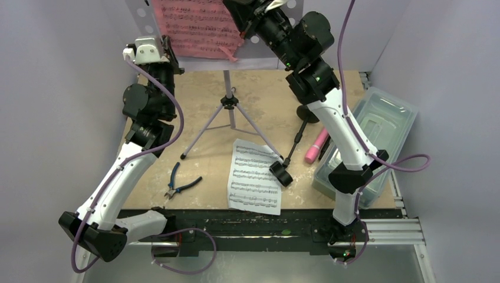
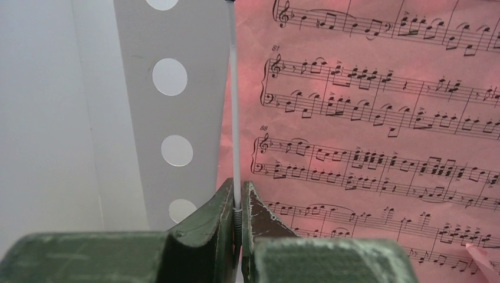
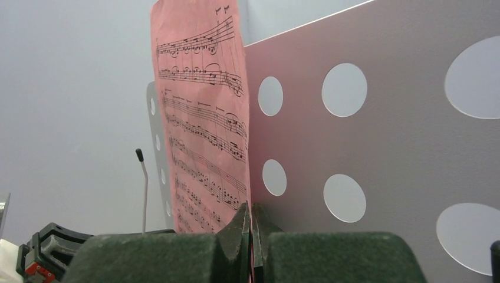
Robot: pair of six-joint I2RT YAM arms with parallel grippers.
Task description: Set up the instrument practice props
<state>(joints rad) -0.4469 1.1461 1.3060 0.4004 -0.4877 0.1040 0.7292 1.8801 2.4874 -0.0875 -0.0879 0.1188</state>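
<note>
Two pinches: left gripper (image 2: 239, 203) on the white wire (image 2: 235, 118) along the pink sheet-music page's (image 2: 365, 118) edge, right gripper (image 3: 252, 219) on that page's right edge.

This is a robotics lab test cell rather than a lived-in room. The left arm (image 1: 115, 183) and right arm (image 1: 348, 132) are bolted beside a slotted aluminium rail (image 1: 389, 229) at the near edge of a scuffed, chipboard-like counter (image 1: 259, 100). Plain grey panels (image 1: 53, 88) wall the counter in on three sides. Purple cables (image 1: 413, 156) loop loose off the arms, and a green status light (image 1: 316, 77) glows on a joint. A music stand (image 1: 230, 103), a white sheet-music page (image 1: 253, 177), pliers (image 1: 180, 184) and a clear tub (image 1: 386, 121) share the surface.
</note>
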